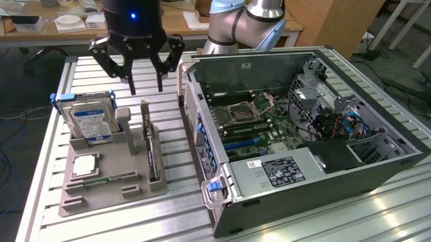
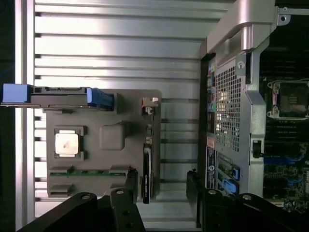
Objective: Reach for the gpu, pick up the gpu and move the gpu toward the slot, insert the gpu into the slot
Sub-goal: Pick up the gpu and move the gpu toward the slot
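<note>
The pincer hangs released, its fingers spread wide and holding nothing, above the far end of the grey holder. The gpu stands on its long edge in a groove of that holder, with its pale bracket at the far end. It lies on the exterior view's left of the open computer case.

The step in hand looks like the reach, with no contact yet. In the wrist view the card shows edge-on and sits nearer one finger than midway between the two. To my eye, the approach would do well to centre the card in the gap before coming down. The fingers should close across its thin faces, not along its length.

Room is tight on both sides (the card is hemmed in). A grey post of the holder rises just beside the card on the exterior view's left. The case's perforated wall stands near on the right. The hard drive is farther left, well apart.

The slot, probably one of the long blue strips on the motherboard, lies deep inside the case. The slatted counter beyond the holder gives free space.
</note>
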`<state>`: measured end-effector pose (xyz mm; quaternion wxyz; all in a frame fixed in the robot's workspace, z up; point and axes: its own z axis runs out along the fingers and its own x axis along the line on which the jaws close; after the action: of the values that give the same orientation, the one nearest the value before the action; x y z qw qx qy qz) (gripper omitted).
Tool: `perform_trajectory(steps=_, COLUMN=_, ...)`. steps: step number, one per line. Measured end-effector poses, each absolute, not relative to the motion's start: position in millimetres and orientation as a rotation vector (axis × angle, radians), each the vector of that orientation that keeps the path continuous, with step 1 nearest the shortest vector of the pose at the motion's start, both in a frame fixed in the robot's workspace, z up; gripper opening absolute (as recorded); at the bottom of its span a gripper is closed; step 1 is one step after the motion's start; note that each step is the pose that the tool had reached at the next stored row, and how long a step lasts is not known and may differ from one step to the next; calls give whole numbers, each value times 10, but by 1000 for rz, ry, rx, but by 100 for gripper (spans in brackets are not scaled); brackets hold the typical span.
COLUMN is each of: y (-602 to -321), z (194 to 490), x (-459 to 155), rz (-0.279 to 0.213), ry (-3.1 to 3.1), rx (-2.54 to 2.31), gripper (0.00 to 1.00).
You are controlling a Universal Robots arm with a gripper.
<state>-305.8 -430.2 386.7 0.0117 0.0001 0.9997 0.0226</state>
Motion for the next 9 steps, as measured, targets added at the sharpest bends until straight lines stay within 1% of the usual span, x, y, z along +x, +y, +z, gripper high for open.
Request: perform_trajectory(steps=9, y=-4323, z=3831, x=-3058, rz=70, ry=3118, rx=0, gripper=53)
